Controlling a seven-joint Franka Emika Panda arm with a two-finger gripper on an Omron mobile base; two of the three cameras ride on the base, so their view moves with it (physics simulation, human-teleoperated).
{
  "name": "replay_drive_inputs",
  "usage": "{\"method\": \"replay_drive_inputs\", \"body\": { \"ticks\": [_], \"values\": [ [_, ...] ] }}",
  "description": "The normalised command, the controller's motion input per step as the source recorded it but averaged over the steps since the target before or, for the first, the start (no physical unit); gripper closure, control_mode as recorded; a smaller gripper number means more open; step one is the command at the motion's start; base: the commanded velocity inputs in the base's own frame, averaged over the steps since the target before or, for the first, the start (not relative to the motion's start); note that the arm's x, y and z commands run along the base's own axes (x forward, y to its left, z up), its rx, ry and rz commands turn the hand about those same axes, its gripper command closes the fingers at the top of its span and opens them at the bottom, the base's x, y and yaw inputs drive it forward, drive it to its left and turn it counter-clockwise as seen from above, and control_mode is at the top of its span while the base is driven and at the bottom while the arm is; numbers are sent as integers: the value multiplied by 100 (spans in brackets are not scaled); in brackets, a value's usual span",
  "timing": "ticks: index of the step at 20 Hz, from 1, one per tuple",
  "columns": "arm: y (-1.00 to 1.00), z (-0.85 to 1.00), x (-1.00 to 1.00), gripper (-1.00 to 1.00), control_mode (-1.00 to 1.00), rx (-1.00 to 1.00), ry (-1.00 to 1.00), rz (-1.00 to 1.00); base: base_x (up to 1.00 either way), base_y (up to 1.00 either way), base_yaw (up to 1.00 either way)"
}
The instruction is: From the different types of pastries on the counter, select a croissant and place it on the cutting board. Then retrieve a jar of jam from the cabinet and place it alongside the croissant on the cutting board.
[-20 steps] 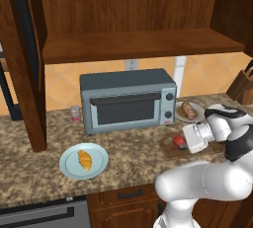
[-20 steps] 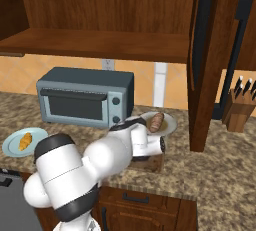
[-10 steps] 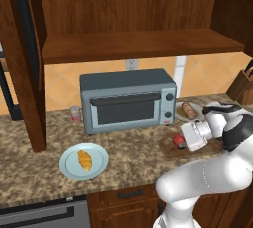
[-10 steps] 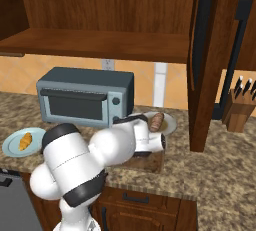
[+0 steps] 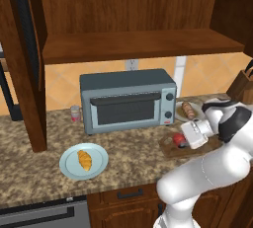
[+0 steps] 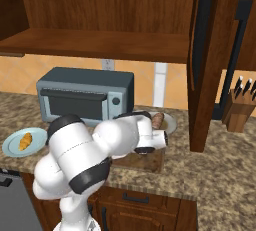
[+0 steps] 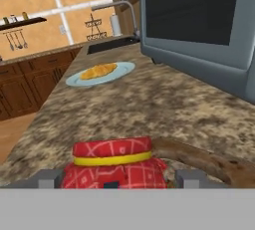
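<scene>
Now jam jar (image 7: 112, 167) bottom centre of hand view, on cutting board (image 5: 170, 149); jaws flank it, grasp unclear. Croissant (image 5: 85, 160) sits on plate (image 5: 67, 165), lower left. Release gently, retreat straight.

Arm folded right, gripper (image 7: 118, 183) low, fingers apart
</scene>
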Motion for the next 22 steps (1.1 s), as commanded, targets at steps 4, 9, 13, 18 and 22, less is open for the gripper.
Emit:
{"method": "replay_drive_inputs", "body": {
  "ticks": [4, 9, 13, 18, 22],
  "values": [
    [-24, 0, 0, -100, -100, 6, 1, 0, 0, 0, 0],
    [-39, 0, 0, -100, -100, 5, 0, 3, 0, 0, 0],
    [-42, 0, 1, -100, -100, 3, 0, 4, 0, 0, 0],
    [-17, 0, 21, -100, -100, 6, 1, 4, 0, 0, 0],
    [0, 11, 38, -100, -100, 4, 3, 3, 0, 0, 0]
  ]
}}
